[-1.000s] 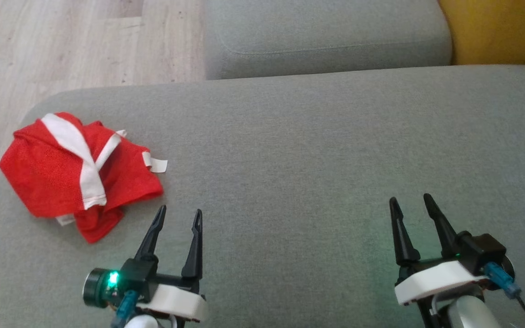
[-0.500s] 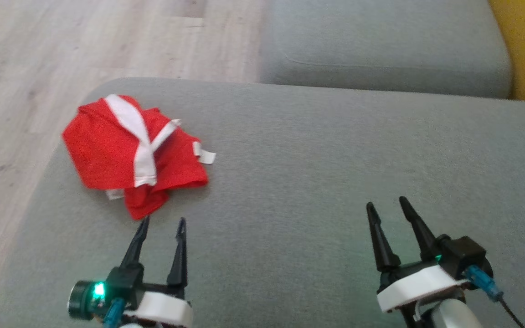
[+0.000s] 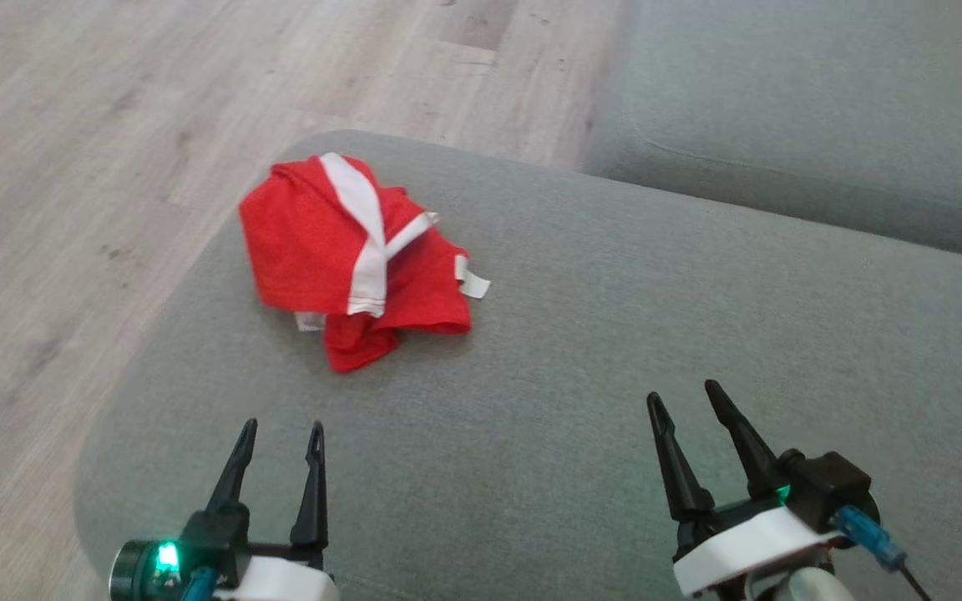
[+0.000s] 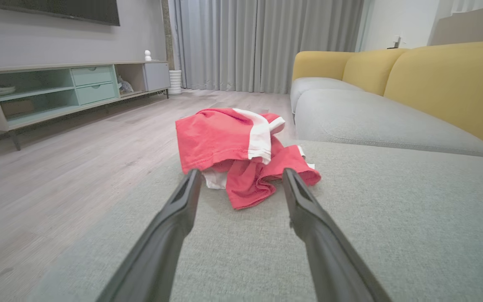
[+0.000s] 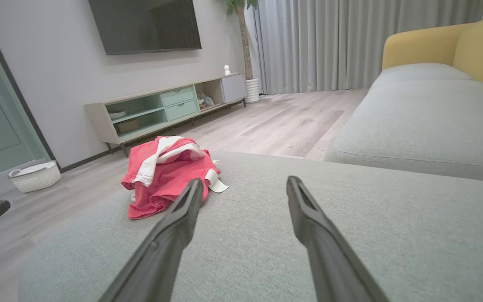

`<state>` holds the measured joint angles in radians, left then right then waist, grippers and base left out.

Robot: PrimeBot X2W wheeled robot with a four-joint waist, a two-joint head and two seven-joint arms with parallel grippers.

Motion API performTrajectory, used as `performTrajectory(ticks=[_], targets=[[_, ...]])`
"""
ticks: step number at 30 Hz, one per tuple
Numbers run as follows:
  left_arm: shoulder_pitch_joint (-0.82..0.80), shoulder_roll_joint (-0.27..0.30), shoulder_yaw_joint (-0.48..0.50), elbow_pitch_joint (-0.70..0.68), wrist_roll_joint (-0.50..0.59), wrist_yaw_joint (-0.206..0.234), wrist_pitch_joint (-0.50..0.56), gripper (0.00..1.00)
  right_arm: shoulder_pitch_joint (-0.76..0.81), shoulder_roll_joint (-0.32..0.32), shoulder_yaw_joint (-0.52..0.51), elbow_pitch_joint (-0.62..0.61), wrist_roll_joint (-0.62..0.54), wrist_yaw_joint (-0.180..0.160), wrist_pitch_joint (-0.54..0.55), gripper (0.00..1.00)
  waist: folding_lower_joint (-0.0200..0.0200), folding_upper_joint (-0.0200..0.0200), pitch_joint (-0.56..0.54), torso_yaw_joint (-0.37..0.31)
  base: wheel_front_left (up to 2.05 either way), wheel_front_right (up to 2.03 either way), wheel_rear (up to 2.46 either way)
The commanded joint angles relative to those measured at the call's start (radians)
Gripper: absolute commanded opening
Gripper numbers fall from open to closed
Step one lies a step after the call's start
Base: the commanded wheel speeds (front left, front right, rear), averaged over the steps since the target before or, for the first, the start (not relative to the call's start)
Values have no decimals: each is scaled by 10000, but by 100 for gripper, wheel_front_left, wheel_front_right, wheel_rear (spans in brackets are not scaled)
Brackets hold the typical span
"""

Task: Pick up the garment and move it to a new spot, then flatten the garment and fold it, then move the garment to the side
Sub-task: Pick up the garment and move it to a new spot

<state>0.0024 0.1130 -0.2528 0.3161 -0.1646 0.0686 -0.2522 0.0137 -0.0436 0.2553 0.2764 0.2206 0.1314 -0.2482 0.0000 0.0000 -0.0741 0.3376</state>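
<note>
The garment (image 3: 360, 259), red with white bands, lies crumpled near the left end of the grey sofa seat (image 3: 615, 334). My left gripper (image 3: 279, 432) hovers open at the lower left, a short way in front of it and apart from it. In the left wrist view the garment (image 4: 241, 151) sits straight ahead beyond the open left gripper (image 4: 239, 178). My right gripper (image 3: 683, 396) stands open at the lower right, nothing between its fingers. From the right wrist view the garment (image 5: 168, 174) lies ahead to the left of the right gripper (image 5: 245, 184).
The seat's left edge drops to a wooden floor (image 3: 113, 125). A second grey cushion (image 3: 823, 117) lies beyond, with yellow backrests (image 4: 447, 84). A TV cabinet (image 5: 162, 109) and a white basket (image 5: 35, 176) stand across the room.
The head camera has swung left, so the whole picture has shifted right. Both grippers sit lower in the view and stay open. The garment lies in the same shape.
</note>
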Motion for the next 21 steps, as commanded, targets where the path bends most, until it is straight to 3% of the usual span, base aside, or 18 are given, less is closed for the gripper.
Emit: performTrajectory(ticks=[1, 13, 17, 21], targets=[[-342, 62, 425, -297, 108, -34, -95, 100, -232, -66, 265, -342, 83, -7, -136, 100, 0, 0, -94, 283, 0, 0, 0], [-177, 60, 487, -316, 233, -133, -95, 100, -161, -66, 502, -352, 225, -7, -136, 100, 0, 0, -158, 782, 0, 0, 0], [-404, 174, 485, -345, 311, -233, -95, 100, -164, -66, 602, -364, 219, -7, -136, 100, 0, 0, -7, 615, 0, 0, 0], [-1239, 511, 300, -220, 501, -606, -32, 100, -314, -66, 683, -402, 92, -7, -136, 100, 0, 0, 543, 178, 0, 0, 0]])
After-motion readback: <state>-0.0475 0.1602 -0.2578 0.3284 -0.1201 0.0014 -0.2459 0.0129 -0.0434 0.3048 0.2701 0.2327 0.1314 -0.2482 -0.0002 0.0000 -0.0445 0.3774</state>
